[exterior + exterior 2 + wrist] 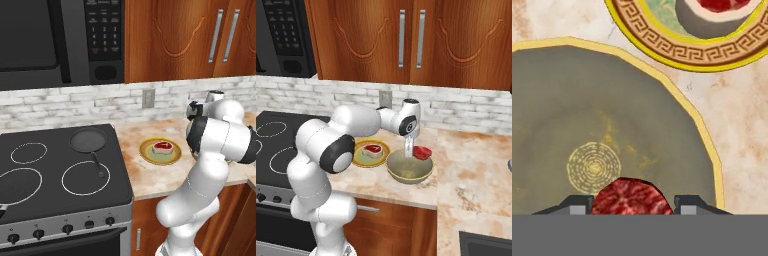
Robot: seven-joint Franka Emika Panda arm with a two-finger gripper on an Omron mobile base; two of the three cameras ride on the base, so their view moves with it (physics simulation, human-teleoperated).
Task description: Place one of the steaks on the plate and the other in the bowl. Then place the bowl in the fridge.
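Over the bowl: the claw (414,153) hangs just above the olive-tan bowl (409,172), clamped on the second steak (422,152), which sits between the two finger tips in the hand view.
Held steak: it hangs over the bowl's right side in the right base view, not over its centre.
Step in hand: dropping this steak into the bowl; I judge it best to shift toward the ringed centre mark (593,167), lower, then part the fingers.
Other steak: the first steak (373,149) already lies on the plate (360,157), just beside the bowl.
Edges: the bowl's thin rim (709,145) nearly meets the plate's patterned border.
Open room: bare counter (476,165) lies to the bowl's right, away from the stove (50,170).
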